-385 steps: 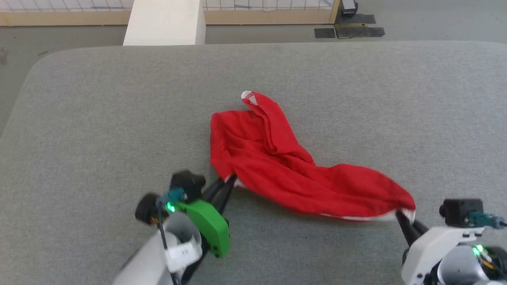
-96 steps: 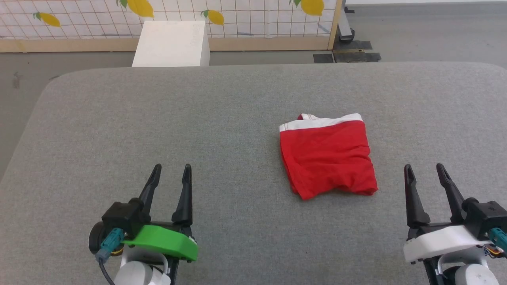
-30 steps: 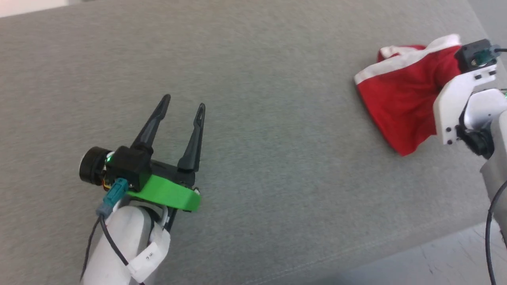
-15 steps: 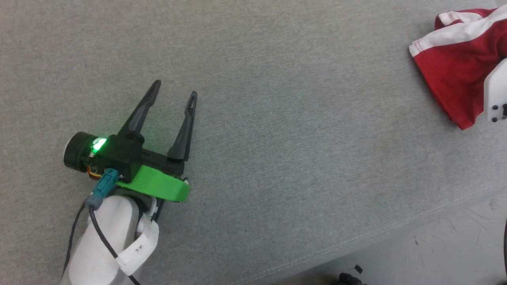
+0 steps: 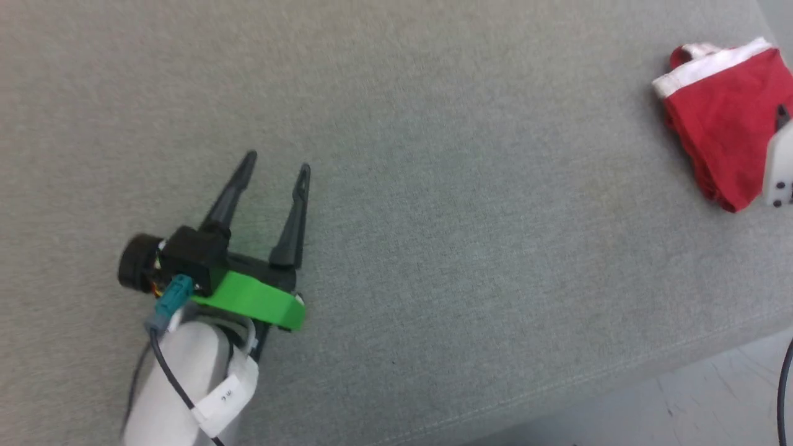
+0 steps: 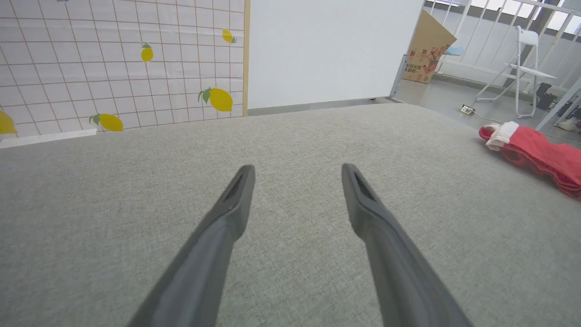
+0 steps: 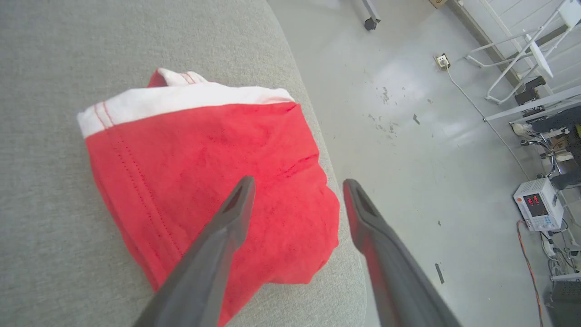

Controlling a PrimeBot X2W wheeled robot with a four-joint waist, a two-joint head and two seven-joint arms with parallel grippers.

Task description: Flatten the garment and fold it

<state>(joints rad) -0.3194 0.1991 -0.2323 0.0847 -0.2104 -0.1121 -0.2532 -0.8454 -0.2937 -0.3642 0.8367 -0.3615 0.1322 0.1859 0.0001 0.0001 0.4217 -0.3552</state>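
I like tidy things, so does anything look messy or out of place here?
The folded red garment lies right by the grey table's rounded edge, not in the middle. A bit of its white band pokes out behind the fold, so it is not quite neat. The right gripper hangs open above it.

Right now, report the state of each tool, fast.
Left tool: open, holding nothing.
Right tool: open, holding nothing, fingers over the garment.
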